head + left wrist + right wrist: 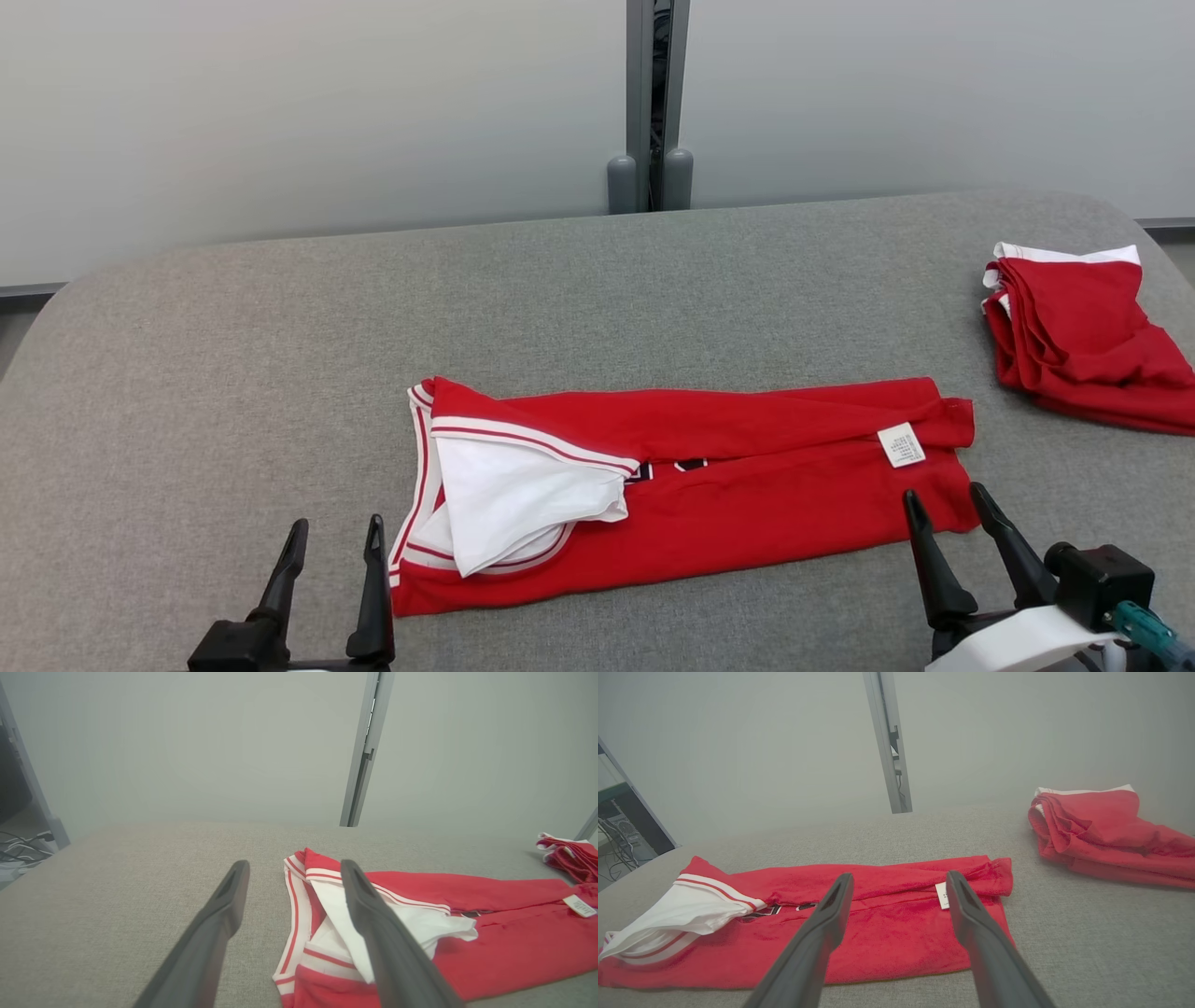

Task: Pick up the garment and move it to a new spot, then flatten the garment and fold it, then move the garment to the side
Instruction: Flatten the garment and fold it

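Item: garment (747,485), red with white trim, folded into a long band, lower centre of frame on grey surface (560,299). At its ends: left claw (337,523), lower left, fingers apart, empty; right claw (945,493), lower right, likewise. Folded red pile (1074,327), right edge.

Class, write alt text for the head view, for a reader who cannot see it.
A red garment with white trim lies folded into a long strip on a grey padded surface. The open left gripper and open right gripper sit by its near corners; a second red garment lies bundled at far right.
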